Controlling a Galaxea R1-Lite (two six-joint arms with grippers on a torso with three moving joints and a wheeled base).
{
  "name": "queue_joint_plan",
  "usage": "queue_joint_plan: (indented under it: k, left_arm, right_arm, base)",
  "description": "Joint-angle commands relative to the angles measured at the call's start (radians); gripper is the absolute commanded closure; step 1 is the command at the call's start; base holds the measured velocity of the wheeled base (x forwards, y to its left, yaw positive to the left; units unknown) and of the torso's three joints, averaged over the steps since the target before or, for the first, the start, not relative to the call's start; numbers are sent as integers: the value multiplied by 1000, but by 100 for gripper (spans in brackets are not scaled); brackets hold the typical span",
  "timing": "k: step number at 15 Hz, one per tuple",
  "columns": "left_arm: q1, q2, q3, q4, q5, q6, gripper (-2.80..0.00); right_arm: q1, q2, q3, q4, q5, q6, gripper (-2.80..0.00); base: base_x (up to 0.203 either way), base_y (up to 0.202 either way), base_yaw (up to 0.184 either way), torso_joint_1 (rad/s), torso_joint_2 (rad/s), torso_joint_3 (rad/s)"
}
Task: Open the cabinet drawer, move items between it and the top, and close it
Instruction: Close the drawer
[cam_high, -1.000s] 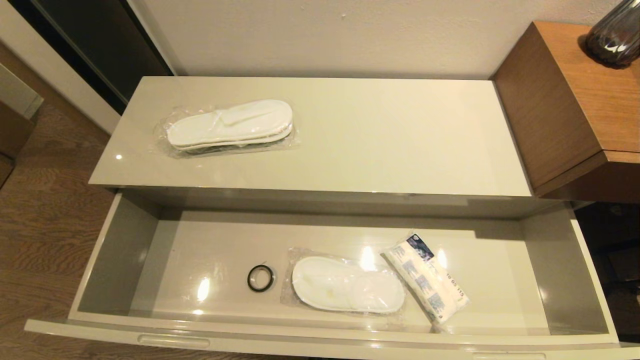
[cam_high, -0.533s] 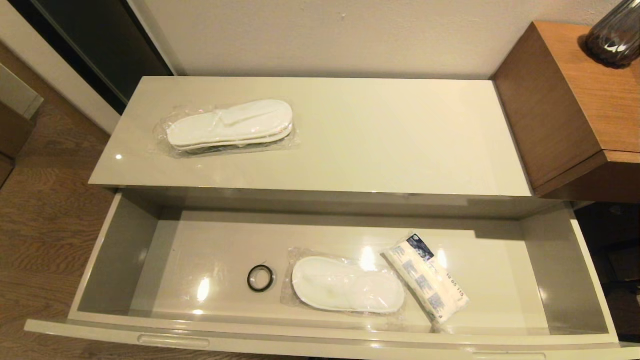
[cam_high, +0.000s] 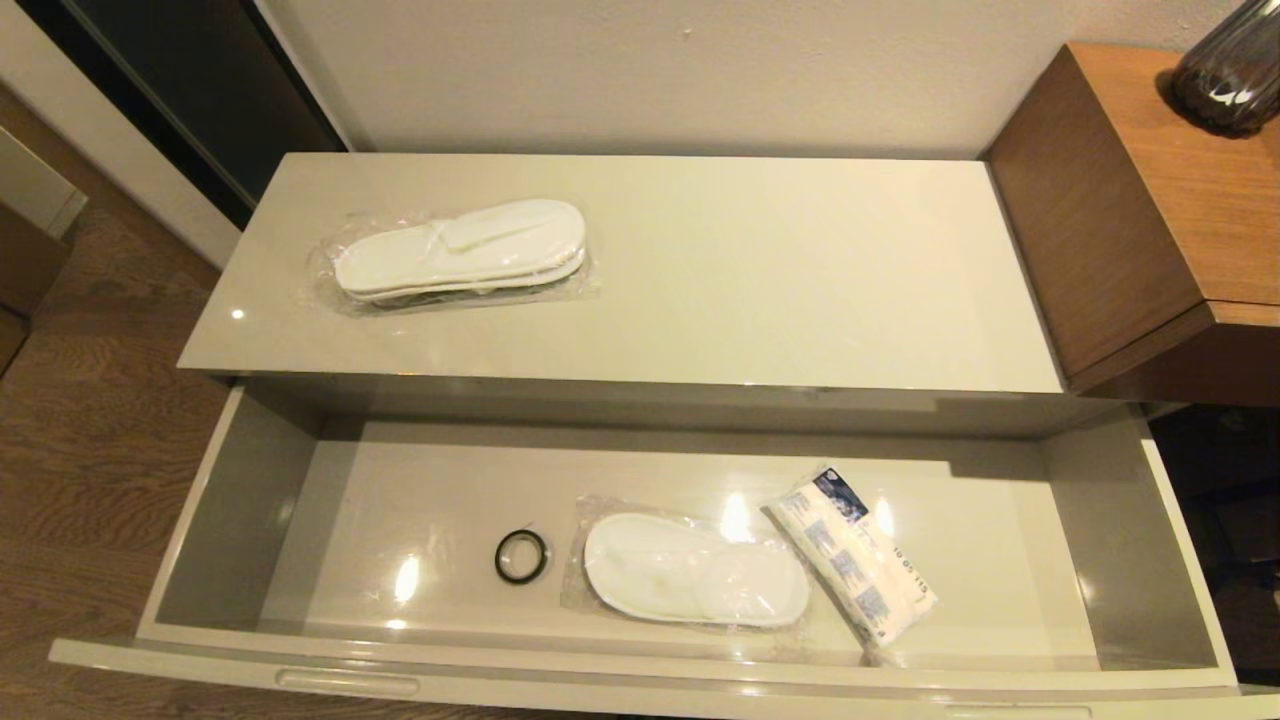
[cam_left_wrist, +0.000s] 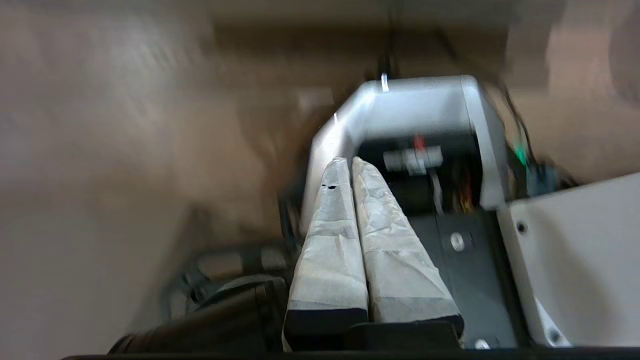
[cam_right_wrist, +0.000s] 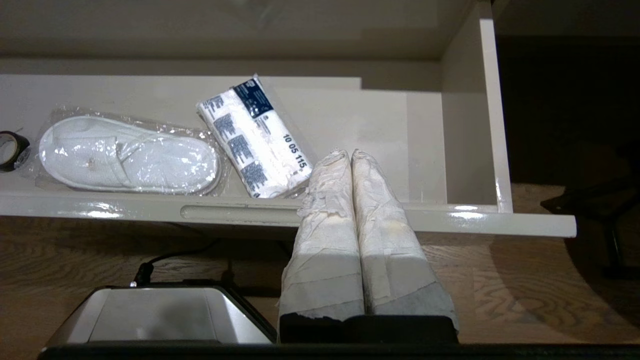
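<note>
Right wrist view shows right gripper (cam_right_wrist: 351, 154) fingers pressed together just before the packet (cam_right_wrist: 255, 137) in the open cabinet drawer (cam_right_wrist: 470, 125); without spreading, they would likely shove it aside.

Three cameras: one overhead, two behind the fingers

The head view looks steeply down on the top (cam_high: 700, 270) and the open cabinet drawer (cam_high: 240, 500). The right wrist view faces the drawer's right end low and close, sharing its packet (cam_right_wrist: 255, 137); the left wrist view faces the robot's base.
</note>
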Motion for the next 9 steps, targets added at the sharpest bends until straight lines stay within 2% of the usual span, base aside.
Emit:
queue_joint_plan:
  k: [1,3,6,7,9]
  left_arm:
    - [1,196,-10,-59,6,6,0]
    - [0,338,-15,-172,21,10,0]
    - [-5,489,-19,-406,33,7,0]
    - [-10,543,-25,-461,35,-4,0]
    - [-16,630,-55,-499,44,-22,0]
  right_arm:
    - [0,0,0,0,0,0,0]
    - [0,0,0,0,0,0,0]
    - [0,0,0,0,2,0,0]
    - [0,0,0,0,0,0,0]
    - [0,0,0,0,0,0,0]
  base:
    - [0,0,0,0,0,0]
    - [0,0,0,0,0,0]
    - [0,0,0,0,0,0]
    - [0,0,0,0,0,0]
    - [0,0,0,0,0,0]
